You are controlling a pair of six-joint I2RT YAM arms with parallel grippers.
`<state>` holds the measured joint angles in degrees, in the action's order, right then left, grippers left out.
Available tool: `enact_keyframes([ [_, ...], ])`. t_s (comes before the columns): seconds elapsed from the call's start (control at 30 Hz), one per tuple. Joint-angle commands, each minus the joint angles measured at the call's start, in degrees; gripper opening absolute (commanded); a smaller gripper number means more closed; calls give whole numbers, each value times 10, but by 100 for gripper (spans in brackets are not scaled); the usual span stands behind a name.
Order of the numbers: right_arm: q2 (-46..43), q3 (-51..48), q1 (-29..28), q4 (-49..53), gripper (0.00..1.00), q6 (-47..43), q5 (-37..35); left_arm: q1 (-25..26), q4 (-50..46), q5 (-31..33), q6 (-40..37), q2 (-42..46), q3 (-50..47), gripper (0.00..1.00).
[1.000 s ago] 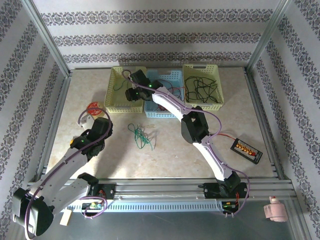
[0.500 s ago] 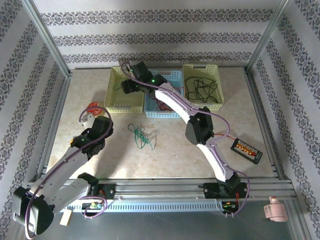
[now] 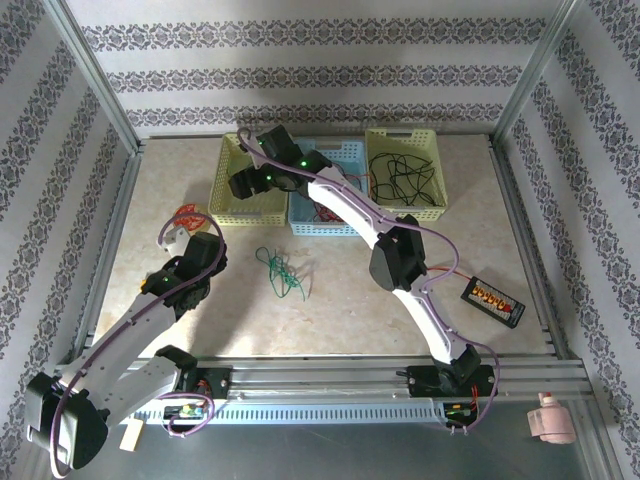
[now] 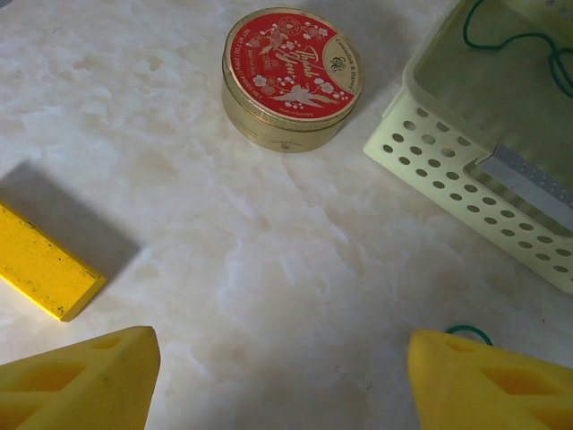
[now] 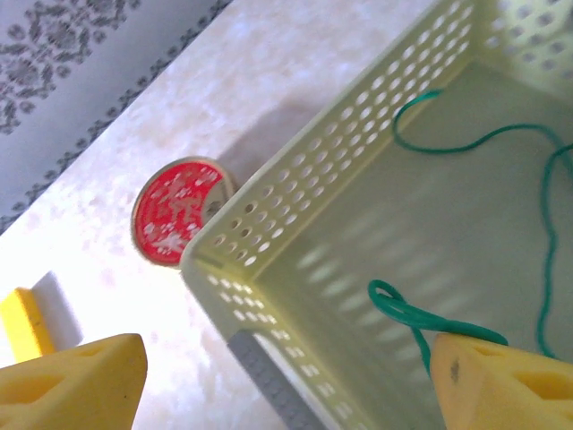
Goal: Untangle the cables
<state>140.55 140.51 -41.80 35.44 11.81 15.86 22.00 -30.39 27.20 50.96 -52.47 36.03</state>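
Green cable [image 5: 403, 315] lies partly on floor of left basket [image 5: 295, 206], small loop raised off the floor near right pincer's finger, rest curving toward the back wall

Green tangle [image 3: 280, 272] sits on bare desk [image 3: 350, 290] in front of left basket, a bit toward its right side, apart from it

Red cables [image 3: 322, 210] are in blue basket [image 3: 345, 150] just beside left basket on its right; black cables [image 3: 405, 178] are in right basket [image 3: 432, 140], one further along the same row

Right pincer [image 5: 286, 358] hangs over left basket at its front left corner, fingers spread wide, nothing between them; the green loop runs up to one finger [image 5: 501, 376], cannot tell if touching

Left pincer [image 4: 282, 354] is well above desk, front-left of left basket, fingers spread wide, empty; green sliver [image 4: 470, 331] shows at edge of one finger [image 4: 488, 381], too little to tell which cable

Tin [image 4: 291, 76], red lid, stands on desk left of left basket, near but apart; yellow block [image 4: 40, 269] lies flat, further from left basket than tin

Black box [image 3: 492, 300] sits on desk well apart from left basket, far to its right and nearer the arm bases
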Motion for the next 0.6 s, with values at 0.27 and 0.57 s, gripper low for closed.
enact_keyframes([
  [0.27, 26, -37, -8, 69, 82, 16, -10, -7, 13, 2, -19, -4, 23, 73],
  [0.57, -28, -57, -9, 53, 81, -5, -77, -7, 15, -1, -27, -11, 28, 74],
])
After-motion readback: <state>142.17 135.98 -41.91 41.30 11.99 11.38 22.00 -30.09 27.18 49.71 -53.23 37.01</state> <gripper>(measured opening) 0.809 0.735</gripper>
